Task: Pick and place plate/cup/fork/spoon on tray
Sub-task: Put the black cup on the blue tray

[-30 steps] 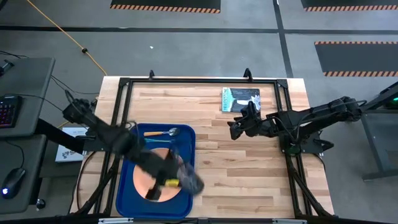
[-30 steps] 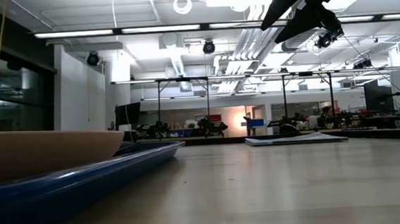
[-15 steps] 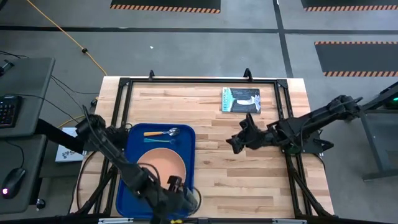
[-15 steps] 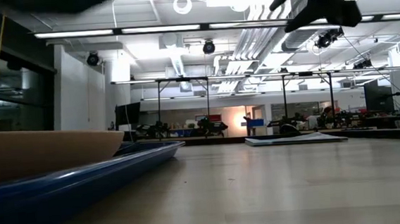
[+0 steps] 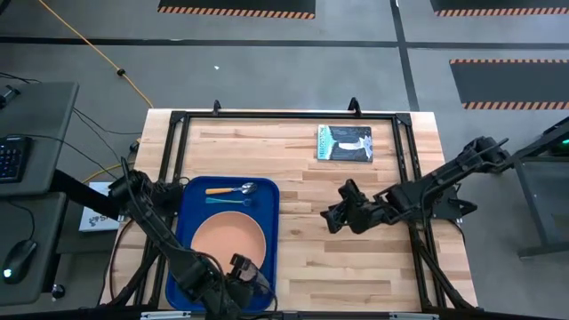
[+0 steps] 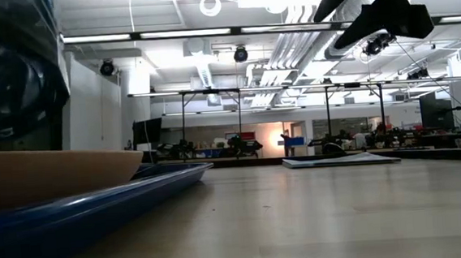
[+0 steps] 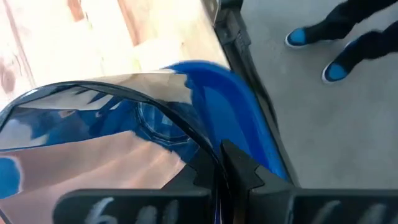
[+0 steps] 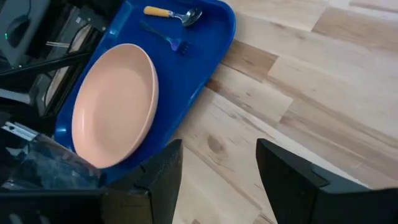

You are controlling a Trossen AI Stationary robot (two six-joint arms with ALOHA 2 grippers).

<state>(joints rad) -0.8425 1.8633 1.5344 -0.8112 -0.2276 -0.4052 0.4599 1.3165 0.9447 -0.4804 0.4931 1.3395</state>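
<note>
One tray, blue, at table's 7 o'clock; on it one salmon plate, one yellow-handled spoon, one teal fork toward 12. Cup in left gripper. One book, writing unreadable. Butcher-block table, grey workshop floor. Left gripper pressed together at tray's 6 o'clock edge; right gripper spread, mid-table.

Bright ceiling lights, blurred wrist foreground

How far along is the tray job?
Done: the round salmon-orange plate, yellow-handled spoon and teal-blue fork lie on the flat blue tray. In hand: the left gripper pinches the small clear cup over the tray's corner. Left: releasing it. The right gripper waits open.
</note>
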